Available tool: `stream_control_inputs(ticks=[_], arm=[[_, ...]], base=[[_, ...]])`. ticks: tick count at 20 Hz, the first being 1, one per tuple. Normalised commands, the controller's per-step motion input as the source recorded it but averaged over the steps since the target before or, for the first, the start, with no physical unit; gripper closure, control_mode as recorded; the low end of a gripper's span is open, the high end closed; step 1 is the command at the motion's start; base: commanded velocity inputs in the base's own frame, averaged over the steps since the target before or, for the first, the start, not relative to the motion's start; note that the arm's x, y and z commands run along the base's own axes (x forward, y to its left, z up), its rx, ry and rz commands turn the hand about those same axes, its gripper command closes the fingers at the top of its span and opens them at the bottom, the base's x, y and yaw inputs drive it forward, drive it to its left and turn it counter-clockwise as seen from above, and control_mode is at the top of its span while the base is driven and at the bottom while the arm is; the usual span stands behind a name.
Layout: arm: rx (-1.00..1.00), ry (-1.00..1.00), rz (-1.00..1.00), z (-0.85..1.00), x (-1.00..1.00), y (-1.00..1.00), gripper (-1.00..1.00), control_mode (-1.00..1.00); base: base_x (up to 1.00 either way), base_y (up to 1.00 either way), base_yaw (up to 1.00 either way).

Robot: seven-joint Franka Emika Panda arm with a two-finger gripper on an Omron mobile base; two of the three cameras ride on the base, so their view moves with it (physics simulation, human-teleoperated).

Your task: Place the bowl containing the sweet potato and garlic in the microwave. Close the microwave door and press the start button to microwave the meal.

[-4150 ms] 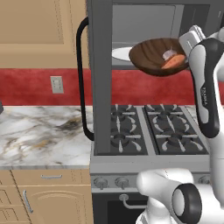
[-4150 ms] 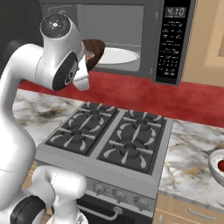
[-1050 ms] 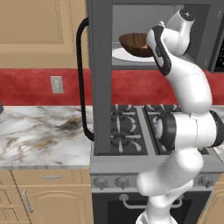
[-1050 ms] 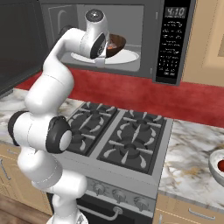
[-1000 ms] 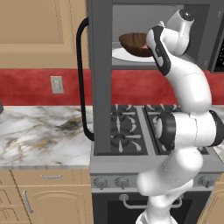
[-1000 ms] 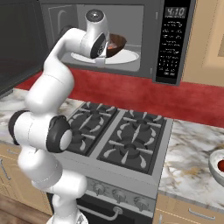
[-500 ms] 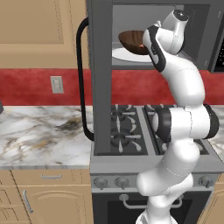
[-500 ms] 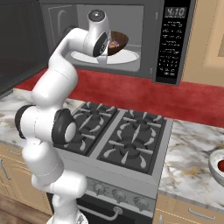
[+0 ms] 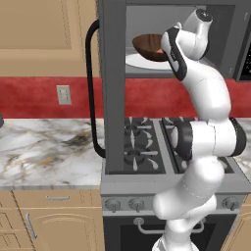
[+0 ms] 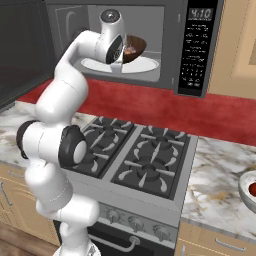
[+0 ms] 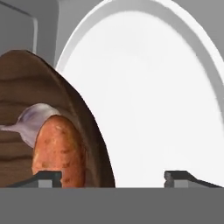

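Note:
The dark wood-grain bowl (image 9: pixel 149 46) (image 10: pixel 136 47) sits inside the microwave (image 10: pixel 172 30) over its white turntable (image 9: pixel 139 62) (image 11: pixel 153 96). In the hand view the bowl (image 11: pixel 17 87) holds the orange sweet potato (image 11: pixel 59 148) and the pale garlic (image 11: pixel 37 120). My gripper (image 11: pixel 113 177) is open, its tips wide apart on either side of the bowl's rim, one over the sweet potato and one over the turntable. The microwave door (image 9: pixel 112 88) stands swung out, with its black bar handle (image 9: pixel 91 88) facing left. The keypad strip (image 10: pixel 195 50) is on the microwave's right edge.
A gas stove (image 10: pixel 145 155) lies under the microwave, with its knobs along the front. Marble counter (image 9: pixel 44 147) runs to the left of it. A small bowl with a red item (image 10: pixel 248 187) stands on the counter at the far right.
The fingers have spread from a narrow grip on the bowl's rim to wide apart. The bowl stays in the microwave, and the arm has barely shifted.

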Motion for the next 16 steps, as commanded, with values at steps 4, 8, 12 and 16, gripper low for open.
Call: stream_control_inputs(ticks=[4, 8, 12, 16], arm=[[0.00, -0.21, 0.00, -0.03, -0.62, 0.00, -1.00, -1.00], [-0.01, -0.20, 0.00, 0.00, -0.74, 0.00, -1.00, -1.00], [-0.06, 0.02, 0.00, 0.00, -0.98, 0.00, -1.00, -1.00], [-0.13, 0.07, 0.07, 0.21, -1.00, 0.00, -1.00, -1.00]], base=[[0.00, 0.00, 0.00], [0.00, 0.00, 0.00], [0.00, 0.00, 0.00], [0.00, 0.00, 0.00]])
